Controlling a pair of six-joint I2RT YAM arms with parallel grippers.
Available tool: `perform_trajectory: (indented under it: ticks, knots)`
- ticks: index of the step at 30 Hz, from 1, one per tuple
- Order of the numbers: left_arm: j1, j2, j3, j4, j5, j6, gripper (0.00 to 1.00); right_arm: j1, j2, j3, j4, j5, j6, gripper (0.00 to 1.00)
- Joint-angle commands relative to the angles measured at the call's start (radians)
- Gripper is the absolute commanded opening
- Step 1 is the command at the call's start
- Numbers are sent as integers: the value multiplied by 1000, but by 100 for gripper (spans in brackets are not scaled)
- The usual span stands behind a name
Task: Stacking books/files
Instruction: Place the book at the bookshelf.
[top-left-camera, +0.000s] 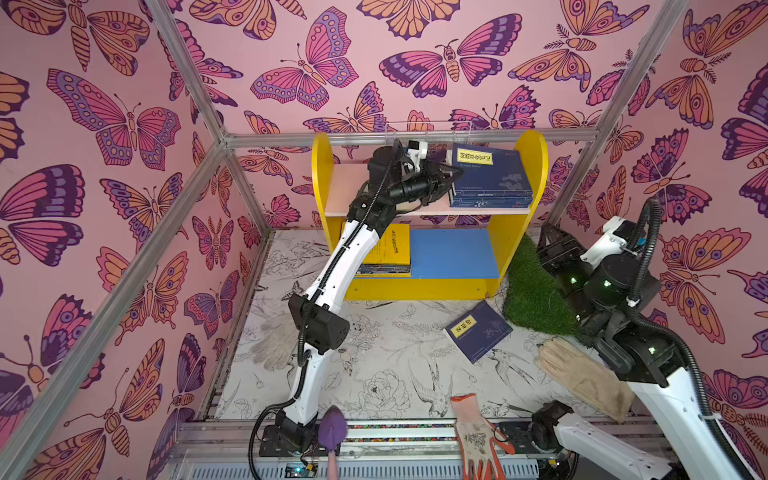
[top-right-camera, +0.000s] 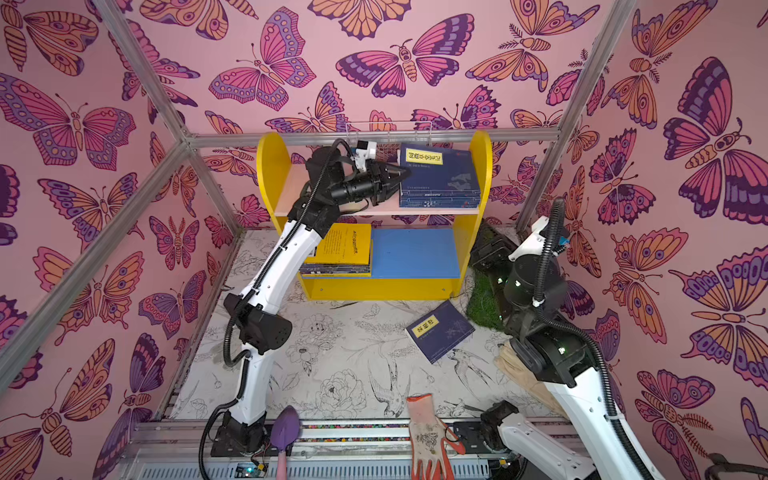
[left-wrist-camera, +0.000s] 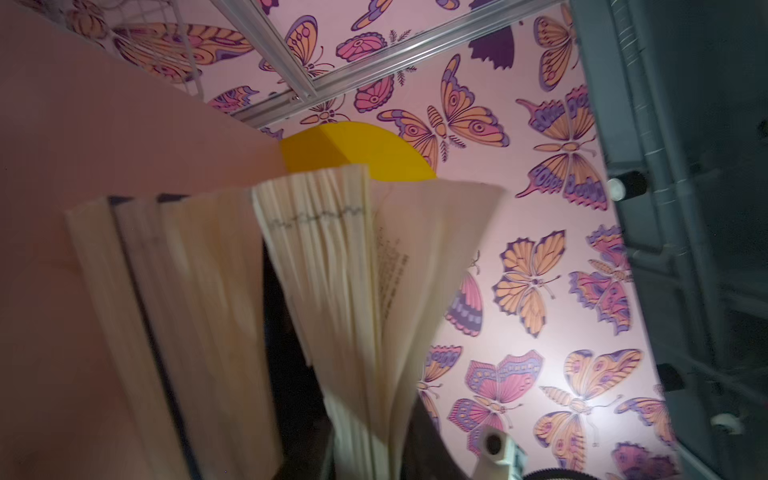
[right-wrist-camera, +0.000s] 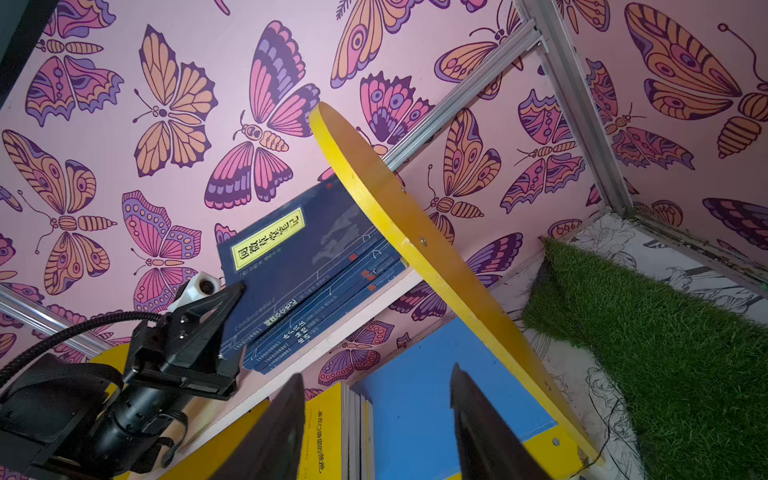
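Though straddled at edge by left gripper (top-right-camera: 392, 180), grip unclear: navy paperback stack (top-right-camera: 451, 183), yellow title label (top-right-camera: 424, 156) topmost, pages fanned. Right gripper (right-wrist-camera: 376, 428) spread, empty.

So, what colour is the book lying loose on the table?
The book is navy with a yellow title label, clearest in a top view.

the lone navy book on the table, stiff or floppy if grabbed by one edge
Probably floppy: the navy book looks thin and soft-covered, so it would likely sag. It lies flat on the table, so a push should slide it, not tip it.
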Motion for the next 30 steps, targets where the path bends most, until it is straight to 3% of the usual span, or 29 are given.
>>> perform_trajectory:
  ticks: [1,7,11,17,23,30]
  knots:
    - [3,9,24,9,-34,-24,51,2,-9,-4,-7,8,1,57]
    - [4,2,23,-4,-54,-25,73,2,31,35,23,-88,-32,56]
    - [3,-29,21,-88,-88,25,84,2,131,151,2,-247,-102,56]
    - [-9,-53,-13,-175,-135,73,91,2,296,364,-78,-378,-164,53]
    - [-32,-27,6,-184,-161,79,93,0,476,609,-202,-390,-218,53]
    - [-59,36,69,-185,-176,63,95,0,586,703,-227,-483,-191,49]
